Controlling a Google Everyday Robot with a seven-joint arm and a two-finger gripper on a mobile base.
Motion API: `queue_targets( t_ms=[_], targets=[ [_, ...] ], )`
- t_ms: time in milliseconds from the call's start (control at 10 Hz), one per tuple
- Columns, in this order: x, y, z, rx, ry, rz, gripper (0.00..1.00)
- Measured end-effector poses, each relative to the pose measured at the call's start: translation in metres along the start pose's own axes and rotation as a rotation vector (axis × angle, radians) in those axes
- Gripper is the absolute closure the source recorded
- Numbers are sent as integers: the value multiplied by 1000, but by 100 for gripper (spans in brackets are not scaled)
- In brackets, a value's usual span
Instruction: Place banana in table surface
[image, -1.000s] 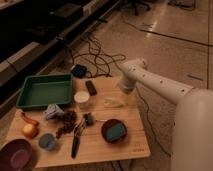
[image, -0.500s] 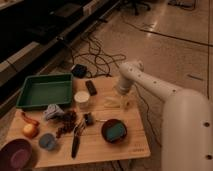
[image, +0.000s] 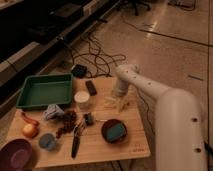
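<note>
The pale yellow banana (image: 111, 103) lies on the light brown wooden table surface (image: 102, 149), just right of the white cup (image: 82, 100). My gripper (image: 121, 103) hangs at the end of the white arm (image: 150, 92), which comes in from the right. The gripper is low over the banana's right end, at table height. I cannot tell whether it touches the banana.
A green tray (image: 45, 91) stands at the back left, with a black block (image: 91, 87) beside it. A dark red bowl (image: 114, 131) sits in front of the gripper. Further left are a dark cluster (image: 67, 123), a black-handled utensil (image: 76, 142), a blue cup (image: 47, 141), an orange fruit (image: 30, 130) and a purple bowl (image: 15, 155).
My gripper has come down from above the table's right side to the banana's right end. The banana lies in about the same spot.
</note>
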Motion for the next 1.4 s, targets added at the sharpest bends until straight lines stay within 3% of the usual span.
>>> queue_targets(
  t_ms=[100,300,500,1000,1200,1400],
  targets=[
    [2,-1,1,-9,-10,17,59],
    [10,-6,-9,8,-31,42,76],
    [16,-10,-41,52,-41,55,96],
    [6,-19,-160,145,-68,41,100],
    [-5,-16,-220,182,-72,8,100],
    [-13,-15,-254,191,-73,-3,100]
  ],
)
